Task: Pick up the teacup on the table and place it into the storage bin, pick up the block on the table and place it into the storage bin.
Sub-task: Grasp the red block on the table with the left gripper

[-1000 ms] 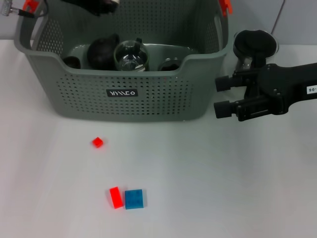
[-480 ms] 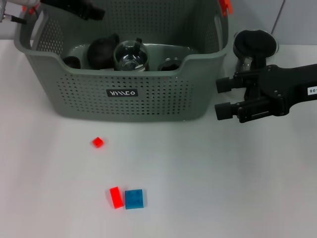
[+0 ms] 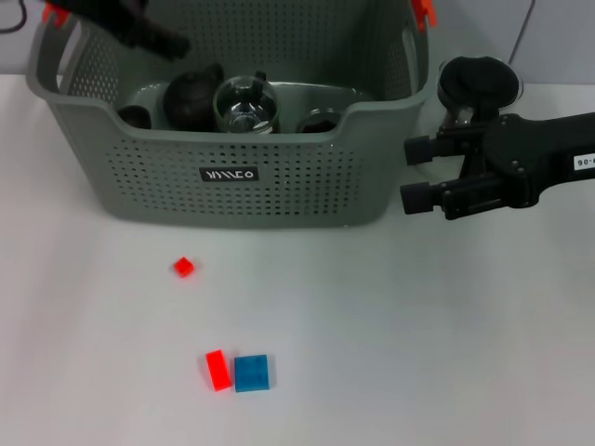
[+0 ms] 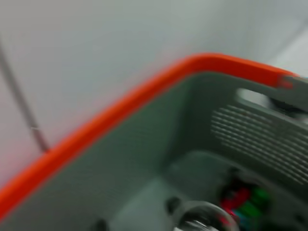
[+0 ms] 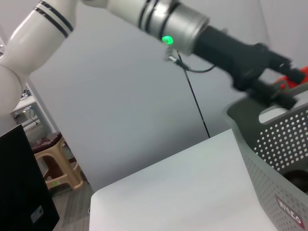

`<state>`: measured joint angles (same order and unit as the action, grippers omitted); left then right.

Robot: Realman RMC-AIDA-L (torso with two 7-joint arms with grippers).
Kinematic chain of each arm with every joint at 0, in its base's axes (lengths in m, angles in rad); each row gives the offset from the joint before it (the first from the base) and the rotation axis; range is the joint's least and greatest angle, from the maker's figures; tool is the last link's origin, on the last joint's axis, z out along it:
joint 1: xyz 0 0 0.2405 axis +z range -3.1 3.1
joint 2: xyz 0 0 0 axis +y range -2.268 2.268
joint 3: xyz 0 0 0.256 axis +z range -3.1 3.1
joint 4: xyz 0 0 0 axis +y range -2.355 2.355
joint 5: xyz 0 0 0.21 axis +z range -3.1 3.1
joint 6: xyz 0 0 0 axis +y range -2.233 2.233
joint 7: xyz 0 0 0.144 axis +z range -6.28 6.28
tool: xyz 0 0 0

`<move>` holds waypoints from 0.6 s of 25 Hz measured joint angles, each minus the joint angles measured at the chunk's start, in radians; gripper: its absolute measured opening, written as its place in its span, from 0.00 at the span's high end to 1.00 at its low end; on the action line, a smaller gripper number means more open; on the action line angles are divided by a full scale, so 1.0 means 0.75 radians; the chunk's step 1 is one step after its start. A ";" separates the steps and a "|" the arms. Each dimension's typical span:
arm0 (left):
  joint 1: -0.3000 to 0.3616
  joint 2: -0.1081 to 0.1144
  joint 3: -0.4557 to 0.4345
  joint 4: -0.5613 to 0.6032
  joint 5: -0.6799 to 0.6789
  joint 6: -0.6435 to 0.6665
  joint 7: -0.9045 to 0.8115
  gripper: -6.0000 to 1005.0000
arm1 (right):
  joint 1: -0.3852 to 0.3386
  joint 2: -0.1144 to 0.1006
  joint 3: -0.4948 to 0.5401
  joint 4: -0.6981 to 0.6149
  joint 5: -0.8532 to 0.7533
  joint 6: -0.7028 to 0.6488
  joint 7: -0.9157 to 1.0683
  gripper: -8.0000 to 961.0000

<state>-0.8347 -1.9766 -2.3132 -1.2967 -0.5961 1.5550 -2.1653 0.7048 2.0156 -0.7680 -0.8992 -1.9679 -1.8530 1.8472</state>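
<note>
Left end effector (image 3: 163, 42): over the bin's left rear corner; fingers opening.
Bin (image 3: 279, 190): grey, far side of tabletop (image 3: 390, 334); glass pot (image 3: 245, 104) and dark ware inside.
Blocks: small red (image 3: 183, 267), then red (image 3: 218, 370) touching blue (image 3: 251, 373), all on tabletop before bin.
Right end effector (image 3: 416, 174): spread, empty, beside bin's right wall.
</note>
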 joint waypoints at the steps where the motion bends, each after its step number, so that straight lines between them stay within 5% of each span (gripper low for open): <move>1: 0.009 -0.008 0.003 -0.036 -0.001 0.057 0.012 0.32 | 0.001 0.000 0.001 0.003 0.000 0.005 -0.001 0.04; 8: 0.080 -0.064 0.052 -0.252 -0.003 0.463 0.124 0.16 | 0.001 -0.001 0.019 0.003 0.003 0.019 -0.004 0.04; 15: 0.199 -0.136 0.179 -0.340 0.027 0.510 0.222 0.04 | -0.002 -0.002 0.045 0.035 0.006 0.019 -0.031 0.04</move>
<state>-0.6851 -2.0789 -2.1793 -1.5518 -0.5758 1.9372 -1.9985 0.7034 2.0140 -0.7340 -0.8733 -1.9635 -1.8385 1.8236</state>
